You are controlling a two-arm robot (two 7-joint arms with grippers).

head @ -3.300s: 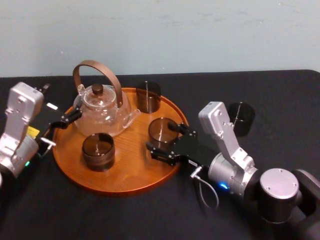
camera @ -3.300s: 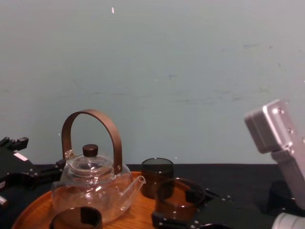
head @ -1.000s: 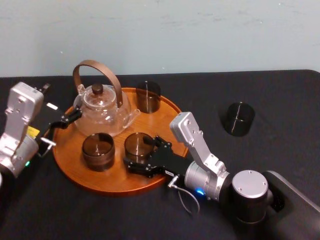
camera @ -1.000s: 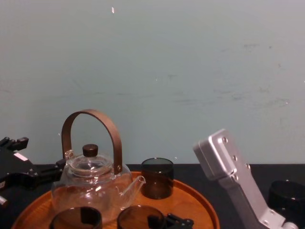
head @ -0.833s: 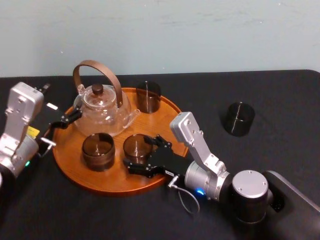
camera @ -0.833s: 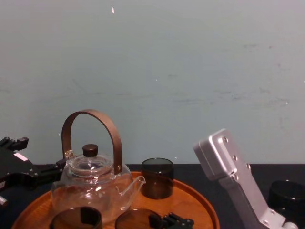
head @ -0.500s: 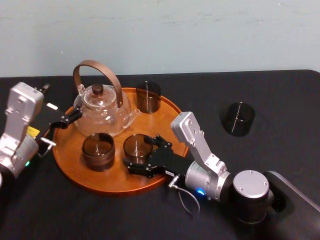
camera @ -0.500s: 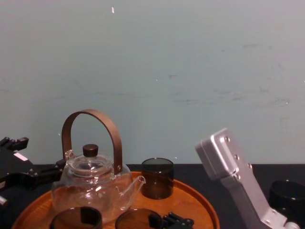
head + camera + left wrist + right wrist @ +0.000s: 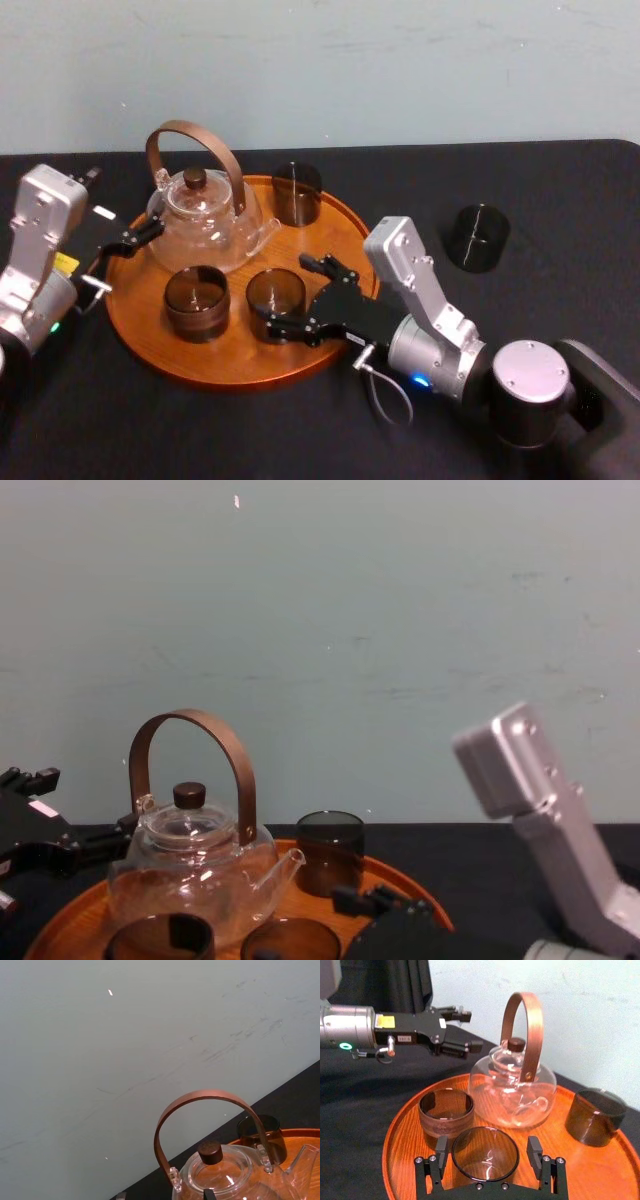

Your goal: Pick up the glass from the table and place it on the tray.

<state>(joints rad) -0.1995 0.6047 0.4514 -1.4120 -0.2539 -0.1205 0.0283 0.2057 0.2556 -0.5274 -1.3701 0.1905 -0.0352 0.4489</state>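
Note:
A dark smoky glass (image 9: 275, 292) stands upright on the round wooden tray (image 9: 230, 362), next to a similar glass (image 9: 196, 302). My right gripper (image 9: 288, 292) is open around it, one finger on each side with a small gap; the right wrist view shows that glass (image 9: 485, 1152) between the fingers (image 9: 441, 1149). A third glass (image 9: 297, 193) stands at the tray's far rim. One more dark glass (image 9: 477, 237) stands on the black table (image 9: 560, 190), right of the tray. My left gripper (image 9: 130, 240) is parked, open, at the tray's left rim.
A glass teapot (image 9: 205, 215) with a brown arched handle takes up the tray's far left part, close to the left gripper. In the chest view the teapot (image 9: 195, 865) stands left of the right arm (image 9: 545, 800). A pale wall closes the back.
My right gripper carried the glass leftward across the tray, set it beside the front glass and has now opened. The arm has shifted slightly right. The left arm has not moved.

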